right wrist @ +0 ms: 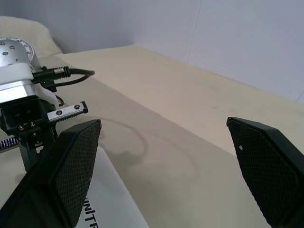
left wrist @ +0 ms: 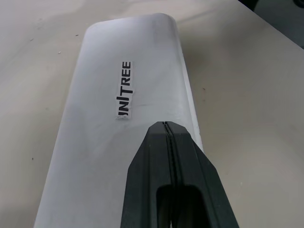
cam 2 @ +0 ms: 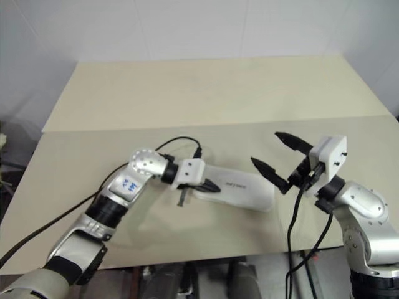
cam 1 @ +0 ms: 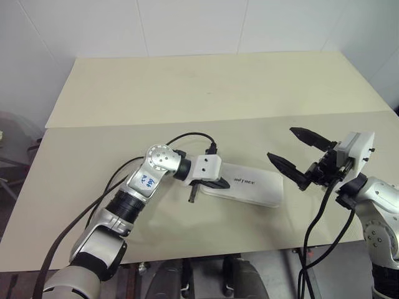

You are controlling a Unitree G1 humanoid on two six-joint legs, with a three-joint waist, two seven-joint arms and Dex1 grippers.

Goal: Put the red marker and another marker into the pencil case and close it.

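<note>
- White plastic pencil case [cam 1: 250,185] lies flat near the front of the beige table [cam 1: 206,87], lid down, dark lettering up. It looks closed to me; I can't see the seam well enough to say it has latched.
- Left gripper [cam 1: 219,183] has its two black fingers pressed together with nothing between them, tips resting on or just over the lid at the case's left end. My wrist camera looks along the lid past the lettering.
- Right gripper [cam 1: 298,157] hangs above the table just off the case's right end, fingers spread wide, holding nothing.
- No markers lying on the table; I take it they are inside, though I can't confirm that.
- Risk one: pressing at one end only could leave the far end of the lid unlatched, or tip that end of the case up.
- Risk two: the case is smooth and light-looking; a sideways push from the left fingers could slide it toward the right gripper or the front edge.
- Risk three: lowering the spread right fingers carelessly could clip the case's corner and spring the lid.
- Case surface: clean, rounded corners, slightly glossy; lettering intact.
</note>
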